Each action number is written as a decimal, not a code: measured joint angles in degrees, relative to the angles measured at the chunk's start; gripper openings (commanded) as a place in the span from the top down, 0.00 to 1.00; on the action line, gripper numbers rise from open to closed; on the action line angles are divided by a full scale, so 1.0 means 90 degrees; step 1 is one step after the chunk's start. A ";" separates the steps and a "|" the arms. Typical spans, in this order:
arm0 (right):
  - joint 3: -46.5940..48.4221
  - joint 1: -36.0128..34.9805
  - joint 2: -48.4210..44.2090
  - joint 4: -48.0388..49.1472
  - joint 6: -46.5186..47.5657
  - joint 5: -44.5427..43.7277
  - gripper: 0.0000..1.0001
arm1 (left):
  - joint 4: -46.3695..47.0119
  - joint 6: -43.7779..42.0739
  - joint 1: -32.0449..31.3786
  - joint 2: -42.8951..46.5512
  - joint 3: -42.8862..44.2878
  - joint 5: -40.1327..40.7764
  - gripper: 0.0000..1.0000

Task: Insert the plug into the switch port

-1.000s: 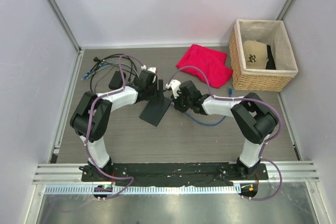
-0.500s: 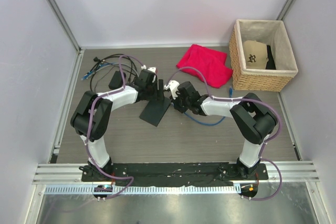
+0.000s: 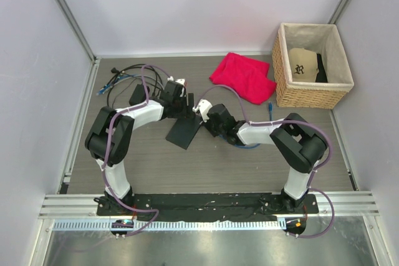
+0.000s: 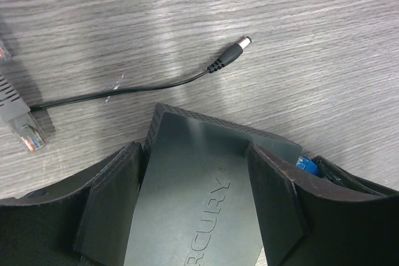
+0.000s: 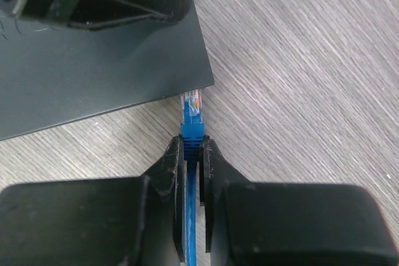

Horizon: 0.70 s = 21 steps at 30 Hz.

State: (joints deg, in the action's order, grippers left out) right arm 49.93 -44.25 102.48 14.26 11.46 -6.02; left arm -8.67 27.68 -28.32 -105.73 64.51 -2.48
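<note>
The switch (image 4: 199, 154) has the part-open fingers of the left tool (image 4: 194, 207) resting over it, probably so that it is not being pushed along the table (image 4: 324, 42) while the connector is being pressed in. The plug (image 5: 192, 105) is being gripped by its blue boot (image 5: 192, 134) in the closed right tool (image 5: 192, 154). Its clear tip is projecting straight ahead of the fingertips and meeting the switch's edge near a corner; whether a port is being entered cannot be told. The blue cable (image 5: 189, 235) is being led back between the fingers. A black barrel connector (image 4: 232, 56) is lying ahead of the left tool, apart from the switch.
</note>
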 measured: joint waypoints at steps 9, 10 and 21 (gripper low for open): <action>0.0015 0.0007 0.0000 0.0005 0.0253 0.0087 0.99 | 0.0017 -0.0432 0.0029 -0.0007 -0.0010 -0.0282 0.29; 0.0044 0.0010 0.0000 -0.0056 0.0304 0.0117 0.99 | 0.0017 -0.0483 0.0032 -0.0007 -0.0010 -0.0321 0.29; 0.0440 0.0066 0.0061 -0.0690 0.0682 0.0362 0.99 | 0.0056 -0.1076 0.0027 -0.0007 -0.0015 -0.0658 0.32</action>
State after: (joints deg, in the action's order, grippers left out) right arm 53.89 -43.66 103.02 8.05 17.61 -2.76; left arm -8.16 18.00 -28.08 -105.80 64.38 -8.40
